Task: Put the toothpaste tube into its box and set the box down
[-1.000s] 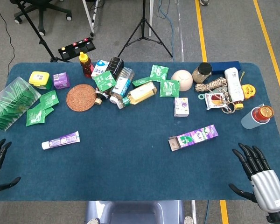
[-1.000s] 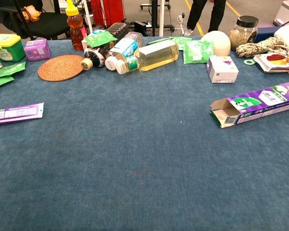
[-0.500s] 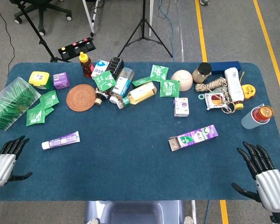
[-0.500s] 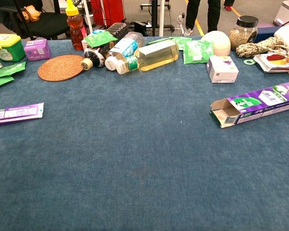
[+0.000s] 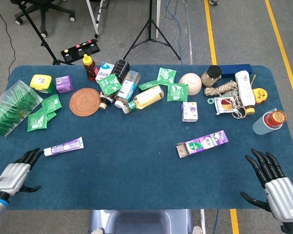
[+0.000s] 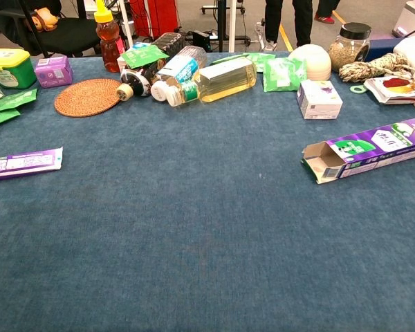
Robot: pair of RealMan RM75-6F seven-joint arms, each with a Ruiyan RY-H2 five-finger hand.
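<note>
Head view: left hand (image 5: 14, 176), fingers spread and empty, hovers just short of the purple-and-white plastic toothpaste tube (image 5: 63, 146); ahead-left of the equally empty right hand (image 5: 275, 185), the open-ended purple cardboard box (image 5: 202, 143) lies unfilled on the blue desk (image 5: 132, 165). Nothing picked up yet.

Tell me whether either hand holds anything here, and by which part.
Nothing is held. The left hand and right hand are both open and empty; the toothpaste tube and box lie untouched.
</note>
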